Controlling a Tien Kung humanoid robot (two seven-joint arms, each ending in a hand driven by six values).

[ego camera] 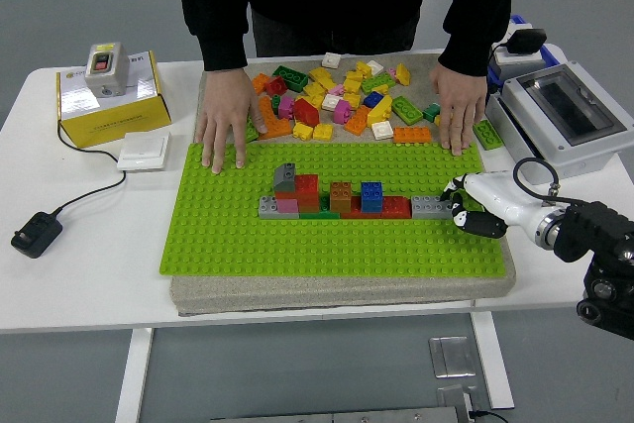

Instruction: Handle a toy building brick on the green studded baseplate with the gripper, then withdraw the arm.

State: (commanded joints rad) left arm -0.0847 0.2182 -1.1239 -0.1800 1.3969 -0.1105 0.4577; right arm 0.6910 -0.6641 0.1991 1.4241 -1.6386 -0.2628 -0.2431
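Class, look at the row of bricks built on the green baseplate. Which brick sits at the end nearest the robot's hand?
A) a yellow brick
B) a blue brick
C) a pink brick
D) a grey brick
D: the grey brick closes the right end of the row on the green baseplate, right beside the robot's right hand.

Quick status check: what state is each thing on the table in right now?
right hand: fingers curled, holding nothing, beside the grey brick
grey brick: seated on the green baseplate, ending the brick row
loose bricks: scattered behind the baseplate
person's hands: flat, pressing the baseplate's far edge
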